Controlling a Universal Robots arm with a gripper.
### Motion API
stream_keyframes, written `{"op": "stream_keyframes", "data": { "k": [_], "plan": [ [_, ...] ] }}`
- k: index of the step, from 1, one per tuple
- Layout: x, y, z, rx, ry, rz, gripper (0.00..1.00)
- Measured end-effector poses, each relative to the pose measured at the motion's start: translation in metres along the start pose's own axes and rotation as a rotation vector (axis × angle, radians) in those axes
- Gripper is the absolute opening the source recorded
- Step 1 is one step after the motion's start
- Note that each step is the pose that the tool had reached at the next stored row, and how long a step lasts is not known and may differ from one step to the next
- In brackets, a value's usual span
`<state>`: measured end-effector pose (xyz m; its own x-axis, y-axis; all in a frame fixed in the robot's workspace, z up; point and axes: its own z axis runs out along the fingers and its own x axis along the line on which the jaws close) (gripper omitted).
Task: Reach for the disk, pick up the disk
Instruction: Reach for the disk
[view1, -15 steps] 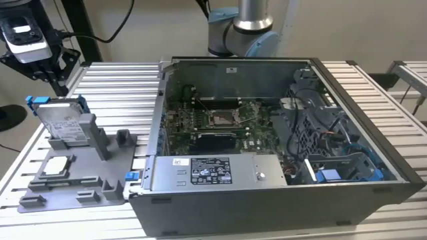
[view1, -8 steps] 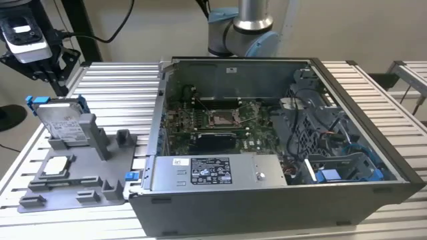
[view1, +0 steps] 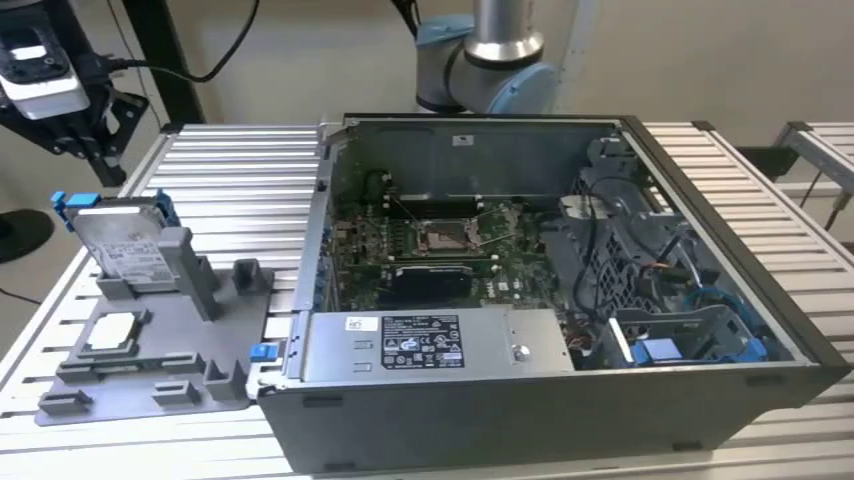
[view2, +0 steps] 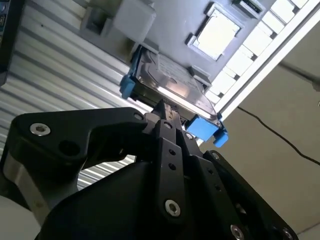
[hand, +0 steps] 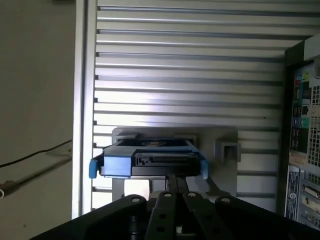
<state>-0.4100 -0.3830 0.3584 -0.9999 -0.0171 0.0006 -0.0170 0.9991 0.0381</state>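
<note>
The disk (view1: 124, 243) stands on edge in a grey holder (view1: 160, 375) at the exterior view's left, silver-grey with a white label and blue bracket ends. My gripper (view1: 94, 155) hangs above and slightly behind it, apart from it, with its fingers together and nothing between them. In both wrist views the disk (view2: 172, 87) (hand: 150, 159) lies just beyond the gripper (view2: 167, 110) (hand: 176, 180), and the narrow black fingers (hand: 170, 187) point at its upper edge.
A small silver square chip (view1: 118, 330) lies flat on the holder's base. An open computer case (view1: 787, 330) takes up the middle and right of the slatted metal table (view1: 240, 170), with a grey labelled box (view1: 427, 345) at its front.
</note>
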Motion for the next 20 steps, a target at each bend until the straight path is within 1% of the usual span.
{"op": "stream_keyframes", "data": {
  "k": [5,12,13,18,20],
  "plan": [
    [0.0198,0.0055,0.0009,0.0,-0.0001,0.0,0.0],
    [0.0426,0.0067,0.0015,0.0,-0.0001,0.0,0.0],
    [0.0438,0.0069,0.0015,-0.0002,-0.0001,0.0,0.0],
    [0.0438,0.0068,0.0014,0.0,0.0,-0.002,0.0],
    [0.0439,0.0068,0.0014,0.0,0.0009,-0.023,0.0]
  ]
}}
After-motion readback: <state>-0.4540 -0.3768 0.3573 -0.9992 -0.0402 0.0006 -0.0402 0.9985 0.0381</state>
